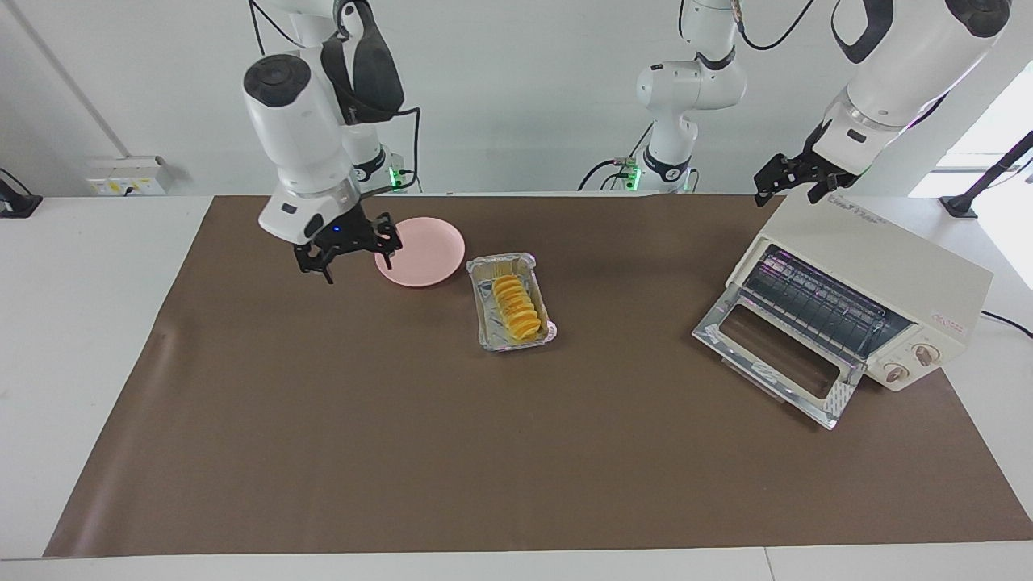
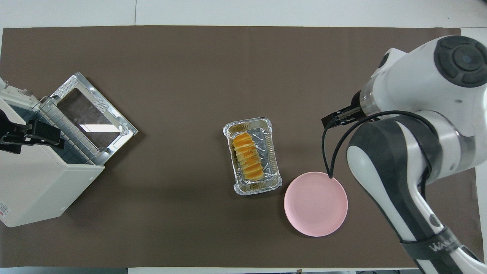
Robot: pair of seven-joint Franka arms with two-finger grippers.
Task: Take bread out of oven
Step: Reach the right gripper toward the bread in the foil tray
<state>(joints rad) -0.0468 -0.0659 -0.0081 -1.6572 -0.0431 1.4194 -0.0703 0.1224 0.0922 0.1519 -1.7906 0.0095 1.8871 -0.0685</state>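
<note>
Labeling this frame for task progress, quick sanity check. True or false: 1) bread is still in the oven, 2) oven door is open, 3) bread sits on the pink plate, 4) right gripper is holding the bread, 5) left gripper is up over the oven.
1) The bread is in the oven: false. It lies in the foil tray on the mat, and the oven rack shows nothing on it.
2) The oven door is open: true, dropped down flat.
3) The bread sits on the pink plate: false. The plate is bare, beside the tray.
4) The right gripper holds the bread: false. It holds nothing, beside the plate.
5) The left gripper is over the oven: true.
</note>
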